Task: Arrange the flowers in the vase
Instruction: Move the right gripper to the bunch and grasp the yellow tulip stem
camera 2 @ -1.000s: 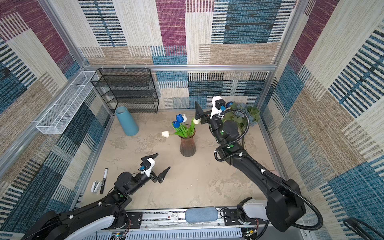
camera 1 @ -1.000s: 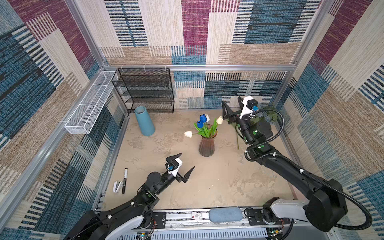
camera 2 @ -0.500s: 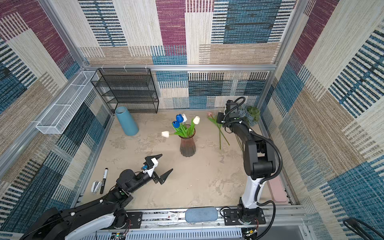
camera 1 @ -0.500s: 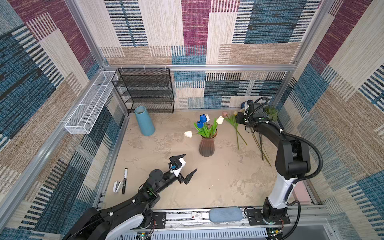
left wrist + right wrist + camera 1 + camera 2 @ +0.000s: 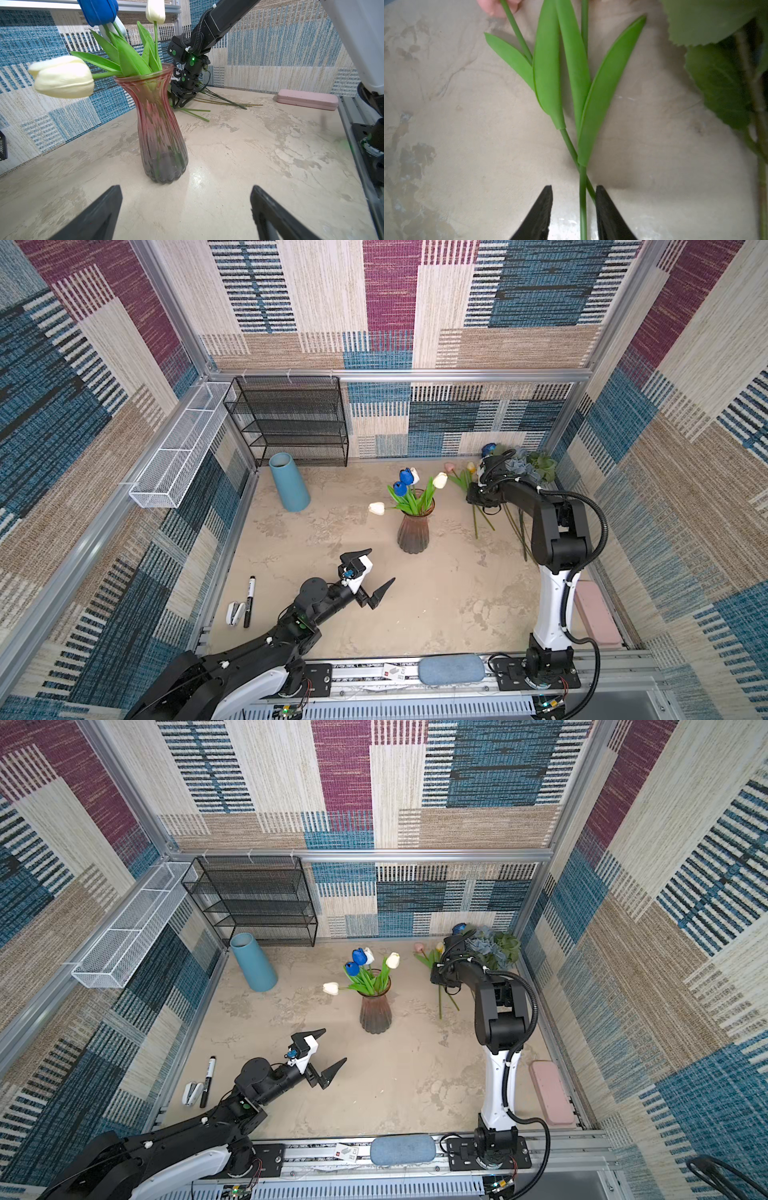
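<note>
The vase is ribbed glass, pink at the rim, smoky grey below. Its blue tulips and white tulips carry green leaves. My right end effector is black, the stems green. The surface is mottled beige; the walls are patchwork: blue, maroon, tan.

The ribbed, rose-tinted glass vase in the middle is glossy and see-through. The green tulip leaves lying far right look like smooth, matt, rubbery plastic. The beige mottled tabletop has a stone-like finish with a faint sheen. Far left, the black shelf rack and the white wall basket are metal wire mesh. The patchwork walls look like rough woven cloth. The flat pink case, near right, is matt.
</note>
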